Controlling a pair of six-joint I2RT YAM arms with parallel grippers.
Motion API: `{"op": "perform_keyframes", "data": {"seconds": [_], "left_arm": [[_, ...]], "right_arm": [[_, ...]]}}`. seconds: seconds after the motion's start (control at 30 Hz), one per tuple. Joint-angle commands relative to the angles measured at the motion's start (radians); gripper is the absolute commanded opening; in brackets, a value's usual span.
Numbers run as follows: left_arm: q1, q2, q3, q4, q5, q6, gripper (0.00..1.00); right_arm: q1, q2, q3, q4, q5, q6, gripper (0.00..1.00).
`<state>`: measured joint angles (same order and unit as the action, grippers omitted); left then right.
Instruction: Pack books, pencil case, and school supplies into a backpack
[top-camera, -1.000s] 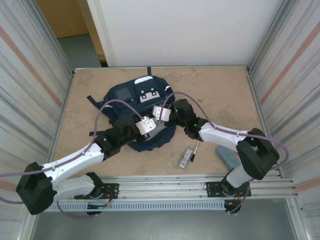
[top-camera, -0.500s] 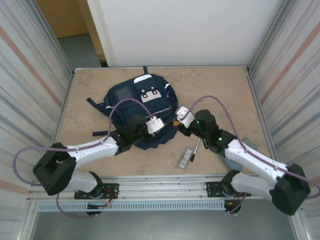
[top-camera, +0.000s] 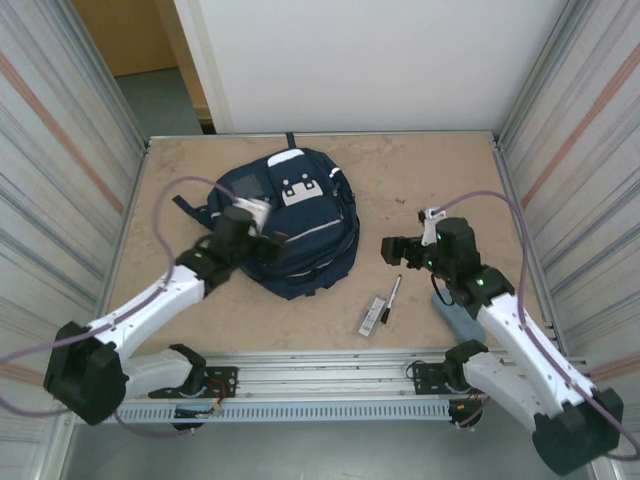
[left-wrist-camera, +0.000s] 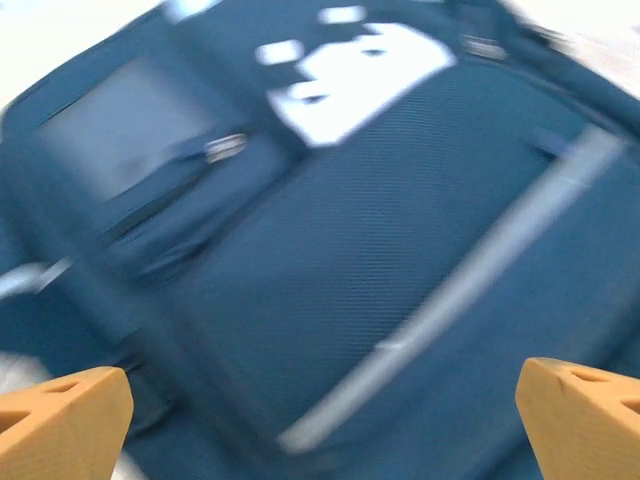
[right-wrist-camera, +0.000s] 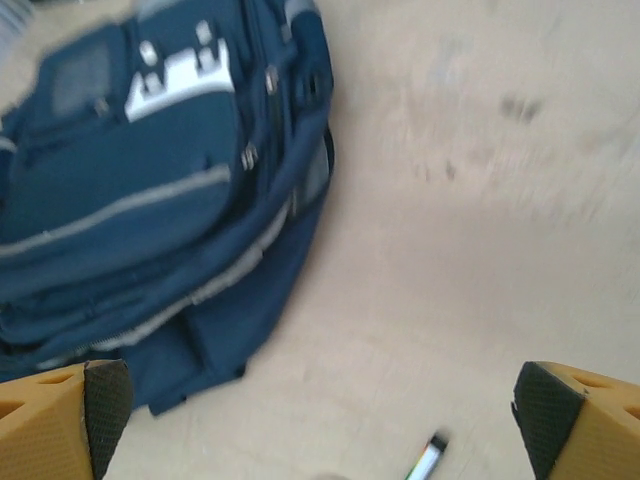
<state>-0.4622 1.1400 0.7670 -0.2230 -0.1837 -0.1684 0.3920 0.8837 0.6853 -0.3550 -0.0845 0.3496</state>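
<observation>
Three of the task's things lay outside the large navy-blue fabric backpack (top-camera: 300, 235) with white-grey patches, so we judged the packing hardly begun, or at best partly done. The slim white pen with a black cap (top-camera: 393, 292) rested on the sandy tabletop (top-camera: 440, 170) just off the backpack's near right corner. The small flat white-and-black bar (top-camera: 373, 315) lay just beside the pen, on the side away from the backpack's top. The soft pale grey-blue pencil pouch (top-camera: 450, 316) sat further right of the backpack, well apart from it and partly under the right arm (top-camera: 520, 340). Whether anything was already inside the backpack we could not tell. All three loose things had yet to go in.

The left gripper (left-wrist-camera: 322, 415) hung over the backpack's front with its orange fingertips (left-wrist-camera: 65, 420) spread wide and nothing between them. The right gripper (right-wrist-camera: 320, 418) stood right of the backpack, above bare table, equally wide and empty.

The overhead view gave us the whole layout, bar and pouch included. The left wrist view, though blurred, gave the backpack's weave, a pale stripe (left-wrist-camera: 470, 270) and a zip pull (left-wrist-camera: 225, 147) close up. The right wrist view gave the backpack's right side with its zip pulls (right-wrist-camera: 268, 80), and the pen's dark tip at the bottom.
</observation>
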Motion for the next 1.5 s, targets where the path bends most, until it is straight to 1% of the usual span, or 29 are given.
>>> {"op": "perform_keyframes", "data": {"seconds": [0.0,0.07,0.13,0.17,0.23,0.3,0.37,0.4,0.43,0.5,0.6,0.7,0.77,0.87,0.93,1.03,1.1,1.2,1.23,1.3,1.43,1.47], "left_arm": [[0.211,-0.039,0.006,-0.209,0.131,-0.312,0.99],[0.329,-0.039,-0.033,-0.176,0.235,-0.333,0.99],[0.402,-0.022,-0.059,-0.133,0.302,-0.348,0.99],[0.426,-0.002,-0.060,-0.125,0.316,-0.350,0.99],[0.436,0.050,-0.031,-0.145,0.303,-0.333,0.99],[0.435,0.110,-0.001,-0.145,0.323,-0.307,0.99],[0.437,0.178,0.036,-0.142,0.344,-0.296,0.99],[0.438,0.203,0.049,-0.142,0.347,-0.292,0.99],[0.437,0.235,0.065,-0.141,0.350,-0.287,0.97],[0.437,0.283,0.082,-0.138,0.348,-0.285,0.92],[0.439,0.332,0.084,-0.102,0.339,-0.298,0.84],[0.439,0.370,0.083,-0.062,0.316,-0.321,0.77],[0.439,0.400,0.089,-0.050,0.312,-0.325,0.74],[0.439,0.449,0.112,-0.058,0.287,-0.320,0.62],[0.439,0.470,0.119,-0.057,0.286,-0.313,0.48],[0.439,0.474,0.116,-0.068,0.300,-0.312,0.22],[0.435,0.450,0.098,-0.063,0.319,-0.319,0.10],[0.410,0.378,0.045,-0.062,0.317,-0.335,0.03],[0.398,0.345,0.022,-0.062,0.311,-0.346,0.03],[0.374,0.280,-0.028,-0.059,0.306,-0.367,0.00],[0.304,0.166,-0.109,-0.059,0.290,-0.414,0.00],[0.280,0.136,-0.133,-0.062,0.285,-0.443,0.00]], "right_arm": [[0.008,0.118,0.094,-0.105,-0.097,0.077,0.99],[0.049,0.188,0.144,-0.163,0.040,0.099,0.99],[0.106,0.220,0.155,-0.173,0.134,0.099,0.99],[0.140,0.230,0.151,-0.157,0.161,0.099,0.99],[0.207,0.250,0.145,-0.120,0.144,0.070,0.99],[0.277,0.278,0.161,-0.113,0.128,0.036,0.99],[0.347,0.315,0.190,-0.121,0.155,0.020,0.99],[0.367,0.333,0.198,-0.122,0.162,0.030,0.99],[0.379,0.357,0.212,-0.121,0.143,0.041,0.94],[0.390,0.404,0.242,-0.117,0.057,0.064,0.90],[0.419,0.467,0.282,-0.111,0.001,0.128,0.89],[0.447,0.521,0.274,-0.032,-0.006,0.139,0.86],[0.448,0.571,0.284,-0.018,0.000,0.154,0.85],[0.447,0.636,0.306,-0.006,0.026,0.175,0.84],[0.447,0.664,0.312,0.013,0.047,0.184,0.83],[0.445,0.698,0.330,0.009,0.104,0.186,0.82],[0.435,0.723,0.330,0.025,0.130,0.185,0.80],[0.387,0.775,0.339,0.036,0.124,0.189,0.77],[0.368,0.794,0.348,0.036,0.111,0.193,0.74],[0.334,0.819,0.356,0.043,0.094,0.193,0.72],[0.270,0.861,0.385,0.057,0.094,0.166,0.71],[0.250,0.873,0.397,0.055,0.098,0.159,0.71]]}}
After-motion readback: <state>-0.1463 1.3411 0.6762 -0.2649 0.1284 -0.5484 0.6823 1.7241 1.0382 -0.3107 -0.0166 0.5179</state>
